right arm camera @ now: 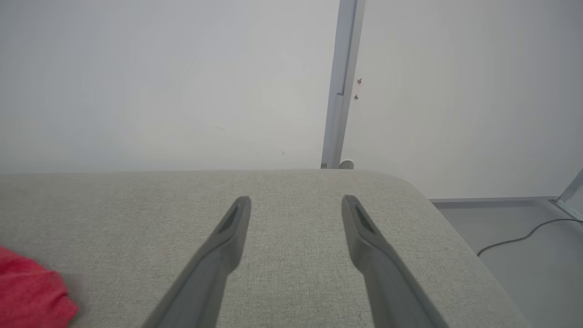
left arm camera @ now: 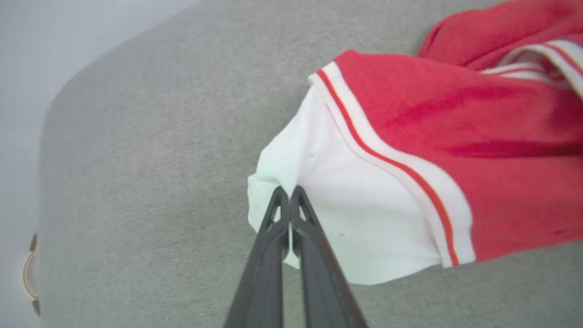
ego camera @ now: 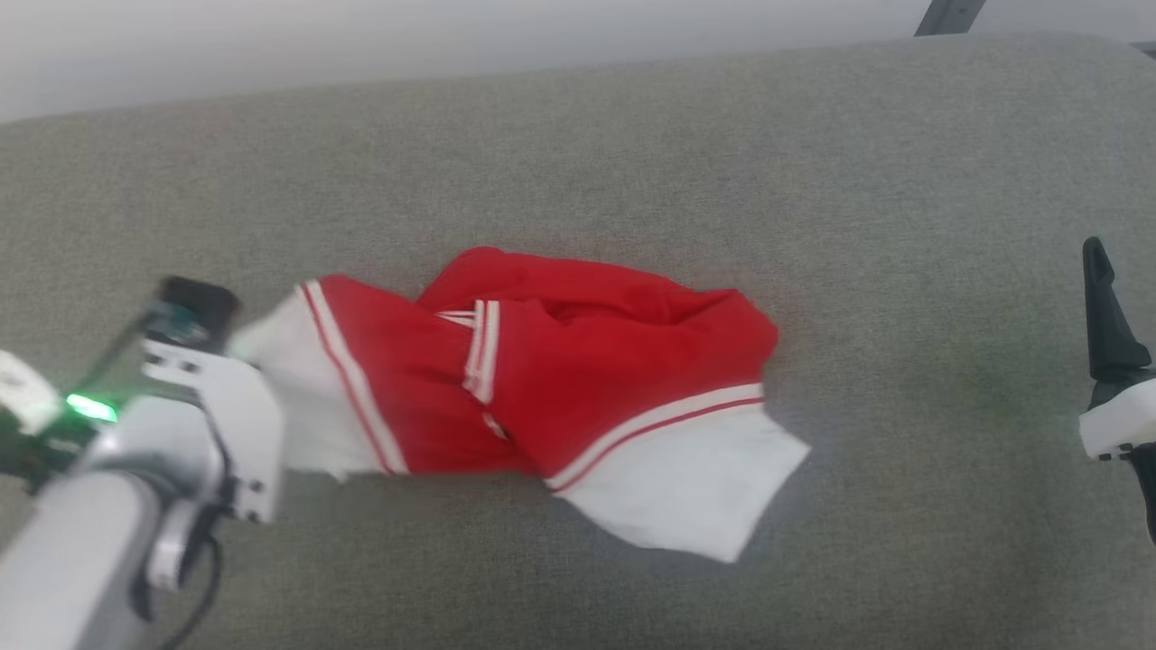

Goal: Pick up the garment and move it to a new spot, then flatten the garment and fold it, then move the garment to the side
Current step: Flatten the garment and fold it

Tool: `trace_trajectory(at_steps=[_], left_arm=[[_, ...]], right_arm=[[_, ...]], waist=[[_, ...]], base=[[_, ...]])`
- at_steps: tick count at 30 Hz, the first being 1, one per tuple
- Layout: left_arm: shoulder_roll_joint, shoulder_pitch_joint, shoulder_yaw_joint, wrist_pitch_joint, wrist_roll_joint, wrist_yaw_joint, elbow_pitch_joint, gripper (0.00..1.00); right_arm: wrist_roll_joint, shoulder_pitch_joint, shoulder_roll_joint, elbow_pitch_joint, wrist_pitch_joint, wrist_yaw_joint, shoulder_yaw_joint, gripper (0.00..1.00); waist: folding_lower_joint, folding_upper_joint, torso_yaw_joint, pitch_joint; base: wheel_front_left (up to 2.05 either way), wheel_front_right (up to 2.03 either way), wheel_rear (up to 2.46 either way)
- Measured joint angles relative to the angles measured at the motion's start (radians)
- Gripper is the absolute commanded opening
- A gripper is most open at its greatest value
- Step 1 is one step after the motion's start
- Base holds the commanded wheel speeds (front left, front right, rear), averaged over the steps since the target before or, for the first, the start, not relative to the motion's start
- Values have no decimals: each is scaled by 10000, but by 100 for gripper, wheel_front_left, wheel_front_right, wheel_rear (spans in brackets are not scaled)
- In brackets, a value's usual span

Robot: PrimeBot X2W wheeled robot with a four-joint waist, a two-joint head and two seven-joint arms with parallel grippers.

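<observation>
The garment (ego camera: 587,361) lies crumpled in the middle of a grey fabric surface (ego camera: 578,153), red with white sleeve ends and striped bands. One white sleeve end (left arm camera: 364,218) points left, the other (ego camera: 695,492) lies toward the front right. My left gripper (left arm camera: 288,191) is shut on the edge of the left white sleeve end, which bunches at its tips. In the head view the pale left wrist (ego camera: 208,397) covers that grip. My right gripper (right arm camera: 296,202) stands open over bare surface to the garment's right, one dark finger (ego camera: 1104,311) at the head view's right edge. A red corner of the garment (right arm camera: 27,291) shows at lower left.
The grey surface ends in a rounded corner (right arm camera: 432,196) on the right, with floor and a dark cable (right arm camera: 524,237) beyond. A pale wall with a metal post (right arm camera: 339,91) runs behind the far edge. Bare grey surface lies all around the garment.
</observation>
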Motion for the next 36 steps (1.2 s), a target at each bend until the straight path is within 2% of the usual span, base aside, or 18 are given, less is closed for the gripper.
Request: trace_trajectory(at_steps=[3,7,11,13,20,26,36], left_arm=[[341,-110,382,-299,94,128,-119,0],[723,-436,805,-1229,339,23,-148,0],[796,-529,965,-1969,205,-393,-178,0],[811,-390,947,-2412,-140,-878,-380,0],[1055,1166,556,-2483,-713,-1511,-1321,0],[1097,2292,213,-2125,-1198,-1680,-1465,0],[1078,3089,-339,-1170,-1724,-1741,-345,0]], right_arm=[[0,0,13,-4,0,0,-10,100],[0,-1,40,-8,-2,0,10,100],[4,-5,42,-8,-13,0,65,100],[61,-5,50,-2,-63,0,104,100],[100,121,19,35,-75,0,-38,100],[104,242,10,33,-73,0,-128,100],[96,305,42,90,50,-2,-50,100]], waist=[[0,0,42,0],[0,0,72,23],[0,0,65,36],[0,0,38,40],[0,0,28,44],[0,0,96,44],[0,0,142,-107]], base=[[0,0,0],[0,0,0],[0,0,0],[0,0,0],[0,0,0],[0,0,0],[0,0,0]])
